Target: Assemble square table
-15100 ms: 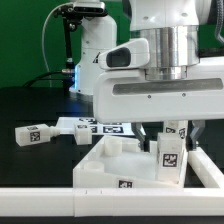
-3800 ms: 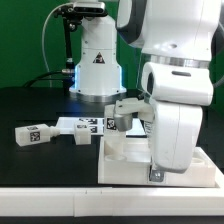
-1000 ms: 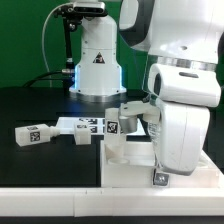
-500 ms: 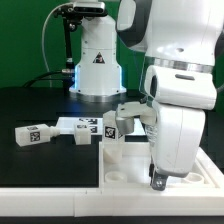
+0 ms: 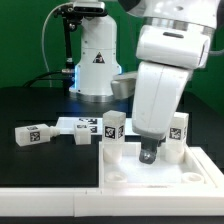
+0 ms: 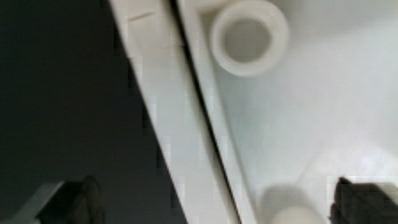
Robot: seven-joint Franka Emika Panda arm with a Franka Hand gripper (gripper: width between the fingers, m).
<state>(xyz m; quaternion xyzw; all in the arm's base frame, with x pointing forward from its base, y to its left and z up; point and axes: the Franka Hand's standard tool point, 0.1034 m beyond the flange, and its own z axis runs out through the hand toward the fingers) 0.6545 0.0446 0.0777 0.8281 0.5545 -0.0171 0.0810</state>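
Observation:
The square table top (image 5: 190,172) lies white and flat at the front, its rim toward me. One tagged leg (image 5: 114,127) stands upright at its far corner on the exterior view's left. A second leg (image 5: 178,128) stands at the far corner on the right. My gripper (image 5: 148,156) hangs over the top between the two legs, open and empty. In the wrist view the gripper (image 6: 222,205) straddles the top's raised rim (image 6: 178,120), with one dark fingertip (image 6: 71,200) over the black table. A round corner socket (image 6: 249,37) shows on the top.
A loose tagged leg (image 5: 32,135) lies on the black table at the exterior view's left, and another white part (image 5: 80,138) lies near it. The marker board (image 5: 85,123) lies behind them. A long white rail (image 5: 50,205) runs along the front. The robot base (image 5: 95,60) stands at the back.
My hand has swung up and nearer to the left far leg. That leg now stands free in its corner, and the right far leg has come into view.

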